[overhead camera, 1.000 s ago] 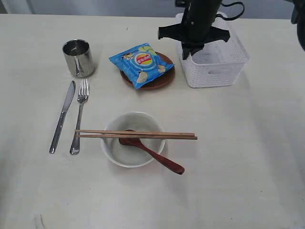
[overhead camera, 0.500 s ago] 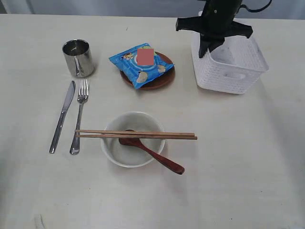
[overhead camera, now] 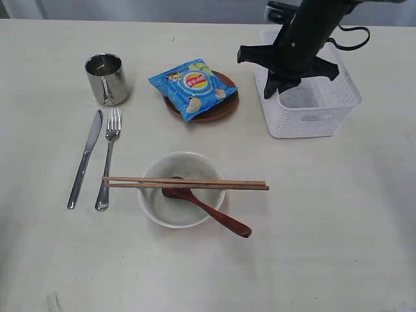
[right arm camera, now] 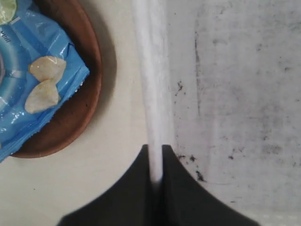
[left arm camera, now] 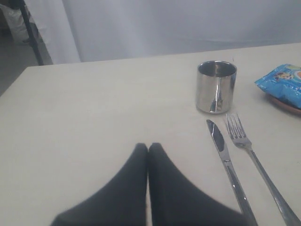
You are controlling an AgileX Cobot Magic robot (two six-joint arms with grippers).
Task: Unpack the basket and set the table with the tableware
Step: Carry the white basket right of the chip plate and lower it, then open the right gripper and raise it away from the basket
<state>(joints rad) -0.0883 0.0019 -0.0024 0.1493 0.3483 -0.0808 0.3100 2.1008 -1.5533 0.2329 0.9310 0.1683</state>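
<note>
The basket (overhead camera: 305, 121) has been slid aside, its rim pinched in the right tool (right arm camera: 155, 151); light, bendy plastic is guessed.

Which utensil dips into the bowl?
The reddish-brown spoon: its head lies inside the bowl, handle out over the rim. The chopsticks only bridge the rim; knife and fork lie clear of it.

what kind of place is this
Probably a robot lab or test room staged as a dining table: a plain cream-white tabletop, a pale grey curtain behind it, and the black right end effector pinching a white lattice plastic basket.
</note>
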